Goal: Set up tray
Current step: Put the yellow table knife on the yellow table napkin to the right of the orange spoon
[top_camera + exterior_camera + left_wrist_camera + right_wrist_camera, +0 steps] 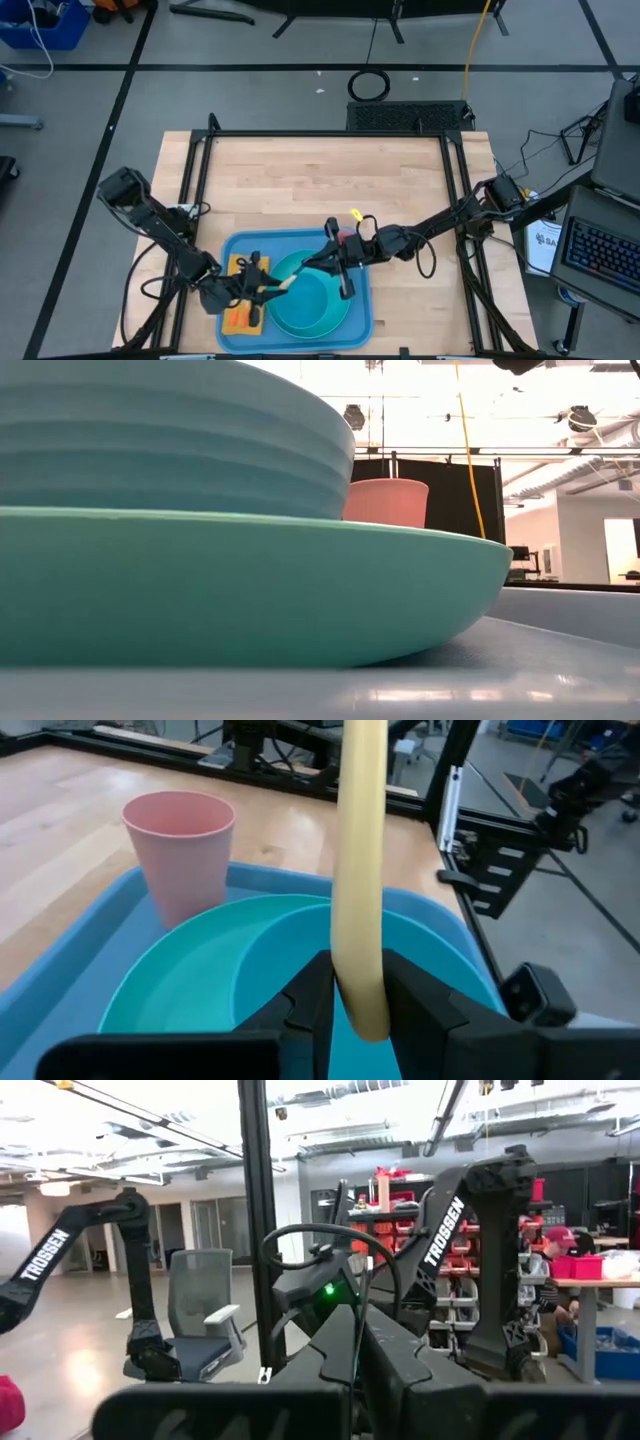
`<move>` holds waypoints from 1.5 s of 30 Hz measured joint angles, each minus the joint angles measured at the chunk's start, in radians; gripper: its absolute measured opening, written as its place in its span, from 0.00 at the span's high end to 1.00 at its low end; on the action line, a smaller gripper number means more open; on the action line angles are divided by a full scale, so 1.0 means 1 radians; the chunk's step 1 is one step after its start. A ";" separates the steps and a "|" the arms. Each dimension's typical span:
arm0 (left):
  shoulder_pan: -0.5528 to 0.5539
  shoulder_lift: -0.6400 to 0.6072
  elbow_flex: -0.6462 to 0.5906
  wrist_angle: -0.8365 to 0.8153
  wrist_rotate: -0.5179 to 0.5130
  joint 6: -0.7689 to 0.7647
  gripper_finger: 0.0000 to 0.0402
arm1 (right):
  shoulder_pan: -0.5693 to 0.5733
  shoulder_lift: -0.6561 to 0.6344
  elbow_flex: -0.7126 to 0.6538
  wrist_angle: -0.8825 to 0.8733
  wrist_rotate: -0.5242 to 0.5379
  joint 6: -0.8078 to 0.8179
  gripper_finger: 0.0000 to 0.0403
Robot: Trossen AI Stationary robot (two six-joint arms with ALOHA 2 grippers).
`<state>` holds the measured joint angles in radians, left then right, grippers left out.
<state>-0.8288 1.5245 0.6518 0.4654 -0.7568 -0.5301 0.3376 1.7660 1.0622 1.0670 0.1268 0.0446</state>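
Observation:
The blue tray [240,250] lies at the table's near edge. On it stand a teal plate [345,318] with a teal bowl [310,295], a pink cup [180,850] at the plate's far side, and an orange napkin [238,318] at the tray's left. My left gripper [358,982] hovers over the napkin and the plate's left rim, shut on a pale yellow utensil handle [360,850]. My right gripper [338,268] is shut on the utensil's other end above the plate's far side, near the cup. My left gripper pinches the pale yellow handle near its end [362,995] between its two fingers [412,1000]. The fingers come from the table's left, nearly level and tipped slightly down. The handle juts out past the fingertips over the bowl, lifted clear of plate and tray.
Bare wooden tabletop [320,180] stretches beyond the tray to the far edge, framed by black rails [330,133]. In the low view the plate [250,590] and bowl [170,440] fill the foreground, with the cup [385,502] behind them.

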 joint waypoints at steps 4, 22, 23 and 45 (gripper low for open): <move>-0.012 -0.025 0.000 -0.029 0.030 -0.003 0.80 | 0.004 0.000 0.000 0.003 0.002 -0.016 1.00; -0.022 -0.029 0.001 -0.041 0.195 -0.162 0.80 | 0.000 0.002 -0.001 0.022 -0.002 -0.059 1.00; -0.023 -0.029 0.001 -0.041 0.206 -0.167 0.80 | 0.000 0.002 -0.001 0.022 -0.002 -0.061 1.00; -0.116 -0.026 0.000 -0.044 0.271 -0.176 0.80 | -0.004 -0.009 0.001 0.069 0.000 -0.044 1.00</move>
<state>-0.9446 1.4989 0.6518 0.4210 -0.4863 -0.7059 0.3332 1.7569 1.0630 1.1363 0.1266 0.0007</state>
